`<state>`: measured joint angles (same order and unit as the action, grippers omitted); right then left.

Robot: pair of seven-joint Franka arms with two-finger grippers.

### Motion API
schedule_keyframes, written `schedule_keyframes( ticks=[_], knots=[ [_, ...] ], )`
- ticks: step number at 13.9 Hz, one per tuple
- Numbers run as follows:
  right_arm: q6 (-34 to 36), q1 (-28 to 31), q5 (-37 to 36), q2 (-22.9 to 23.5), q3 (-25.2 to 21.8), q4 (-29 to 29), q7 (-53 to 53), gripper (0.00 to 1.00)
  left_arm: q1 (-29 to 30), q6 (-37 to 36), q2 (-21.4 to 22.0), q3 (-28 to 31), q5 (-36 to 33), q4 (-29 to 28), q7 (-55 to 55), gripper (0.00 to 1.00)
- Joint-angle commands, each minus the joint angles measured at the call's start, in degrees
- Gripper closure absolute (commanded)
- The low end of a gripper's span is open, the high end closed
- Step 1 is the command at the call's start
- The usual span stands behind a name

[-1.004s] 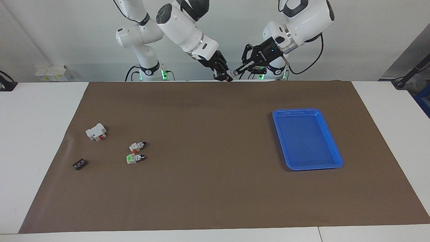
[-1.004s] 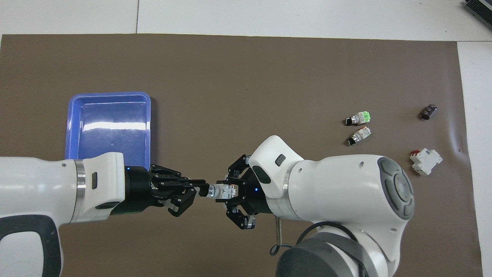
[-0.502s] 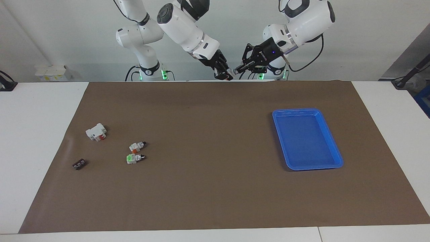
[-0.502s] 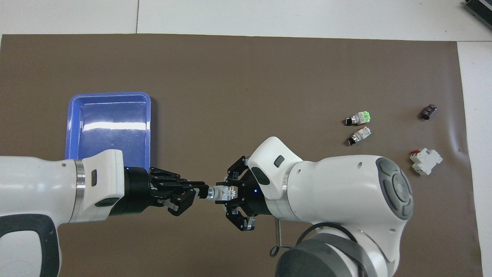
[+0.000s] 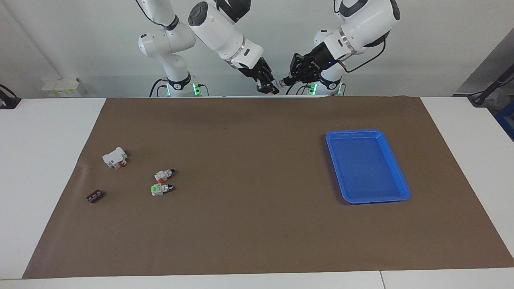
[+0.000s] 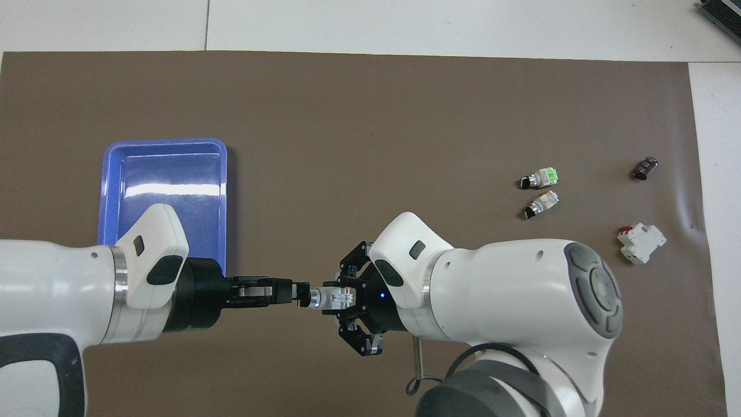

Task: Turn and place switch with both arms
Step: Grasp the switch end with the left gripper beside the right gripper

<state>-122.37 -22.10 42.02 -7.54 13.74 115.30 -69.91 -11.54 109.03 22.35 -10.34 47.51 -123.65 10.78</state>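
1. The switch (image 6: 333, 297) is being held in the air between the two grippers, over the mat's (image 5: 257, 224) edge nearest the robots.
2. The right gripper (image 6: 341, 298) is being kept pinched on the switch's white body – its arm is being angled down and inward from the right arm's end of the table.
3. The left gripper (image 6: 298, 293) is being kept pressed together on the switch's black knob tip, its wrist being held slanted downward and pointed straight at the right gripper.
4. The blue tray (image 5: 395, 176) is being left below the left gripper's arm – the twin switch (image 5: 164, 174), green-faced switch (image 5: 160, 189) and white block (image 5: 115, 157) are lying well apart from both grippers, toward the right arm's end.
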Motion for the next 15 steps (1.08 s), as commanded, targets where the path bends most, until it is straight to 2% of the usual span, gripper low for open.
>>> schedule_keyframes(
  ticks=[1, 7, 12, 14, 15],
  knots=[
    [-2.00, 0.65, 1.22, 0.51, 0.06, -0.87, 1.53, 1.00, -0.67, -3.56, 2.26, -1.09, -1.10, -0.54, 13.08, 1.00],
    [-1.82, 0.65, 1.22, 0.51, 0.06, -0.78, 1.62, 1.00, -0.85, -2.94, 2.26, -2.14, -0.58, -0.02, 33.66, 1.00],
    [-1.38, 0.65, 1.22, 0.43, 0.06, -0.87, 2.15, 1.00, -0.85, -2.77, 1.55, -2.76, -0.23, 1.57, 46.58, 1.00],
    [-1.29, 0.65, 1.22, 0.43, 0.06, -0.78, 2.23, 1.00, -0.85, -2.51, 1.55, -3.80, -0.31, 2.88, 58.59, 1.00],
    [-1.29, 0.65, 1.22, 0.43, 0.06, -0.78, 2.32, 1.00, -0.76, -2.59, 1.47, -3.81, -0.31, 2.97, 60.04, 1.00]
  ],
)
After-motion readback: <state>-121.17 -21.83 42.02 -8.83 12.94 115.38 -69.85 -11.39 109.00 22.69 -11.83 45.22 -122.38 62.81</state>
